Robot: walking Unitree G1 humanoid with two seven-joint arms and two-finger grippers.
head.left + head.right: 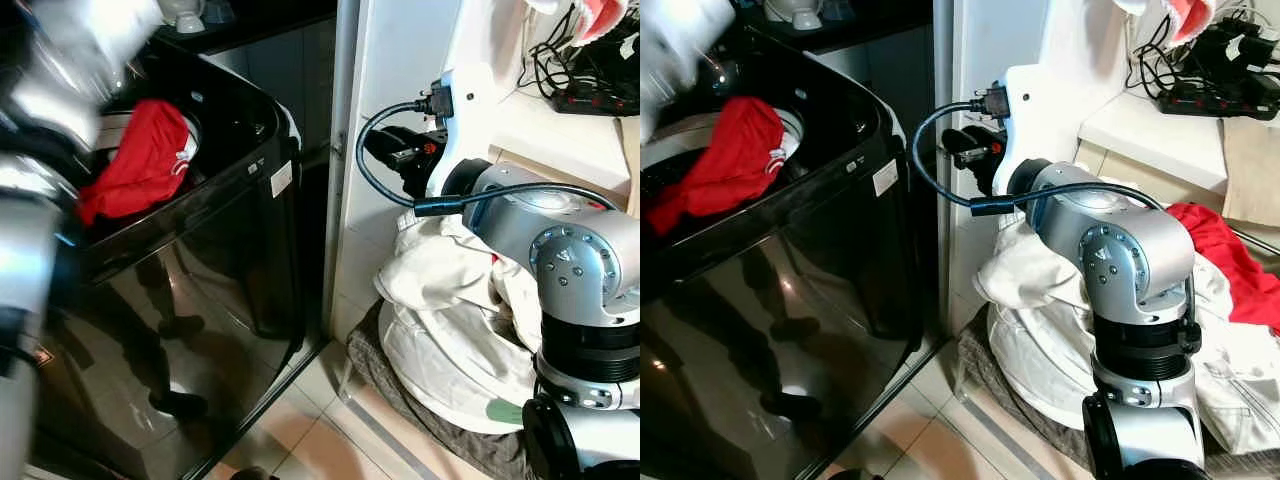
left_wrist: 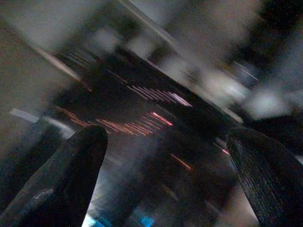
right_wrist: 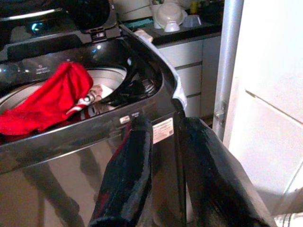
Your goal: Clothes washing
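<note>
Red cloth, a crumpled garment (image 1: 140, 155) with a white trim, lies in the open top of the glossy black top-loading washing machine (image 1: 200, 300), draped over the front edge of its drum opening. The right wrist view shows what the eye views cut off: the pale ring of the drum around the garment, the machine's raised dark lid behind it, and white bowls (image 3: 168, 16) on a dark counter beyond. A small white sticker (image 3: 163, 130) sits at the machine's front right corner; its print is too small to read. The right gripper (image 3: 163, 124) hangs just off that corner, its two long black fingers nearly together with a narrow gap and nothing between them. The left gripper (image 2: 165, 156) appears in a dark, smeared left wrist view, its fingers spread wide and empty. Only the eye views show the heap of white laundry (image 1: 1040, 330) on the grey cloth-covered seat beside the machine, a second red piece (image 1: 1230, 260) on that heap, and a black power strip (image 1: 1230, 90) on a white shelf.
</note>
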